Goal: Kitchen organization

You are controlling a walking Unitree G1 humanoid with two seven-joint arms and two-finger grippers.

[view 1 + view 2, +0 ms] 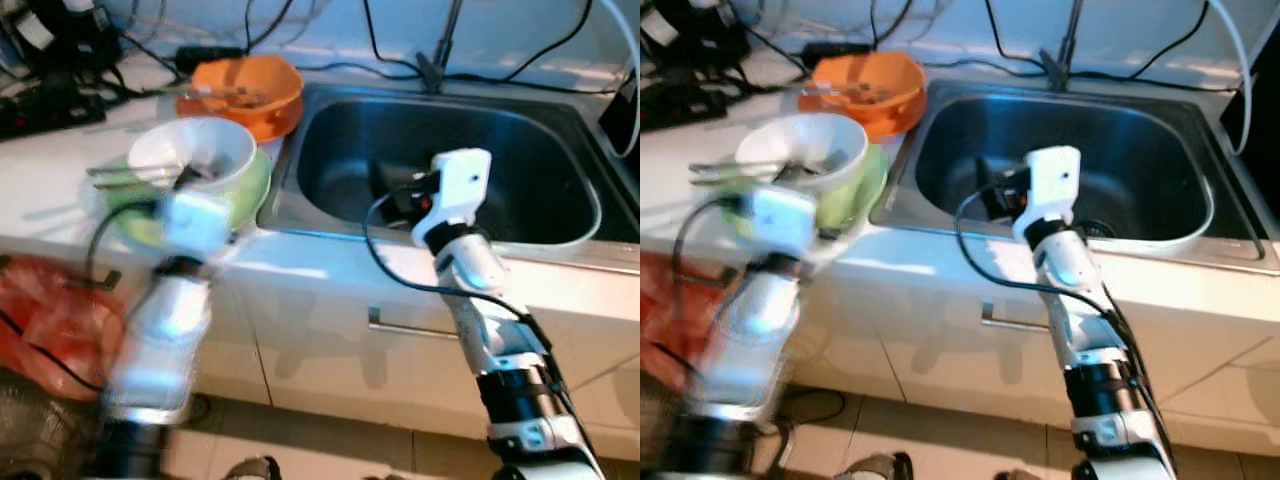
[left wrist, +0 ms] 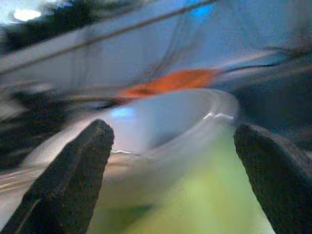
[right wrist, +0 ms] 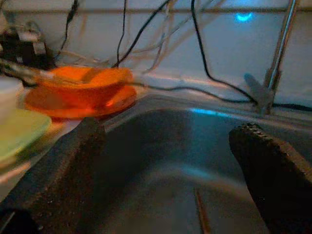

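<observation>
The left gripper (image 2: 173, 161), fingers apart, faces the white bowl (image 1: 190, 152), likely to grasp it. The right gripper (image 3: 168, 170), also spread, waits over the sink (image 1: 540, 160).

white bowl (image 1: 195, 150): plain white
plate under it (image 1: 250, 190): pale green
orange bowl (image 1: 245, 90): bright orange
sink (image 1: 560, 165): steel grey
counter (image 1: 330, 265): white
bag (image 1: 45, 320): red
cables (image 1: 400, 50): black
left gripper (image 2: 170, 161): black fingers
right gripper (image 3: 170, 161): black fingers

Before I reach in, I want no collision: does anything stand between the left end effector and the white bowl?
Nothing visible does. The left end effector is open, and the white bowl sits straight ahead between its fingers, stacked on a green plate.
</observation>
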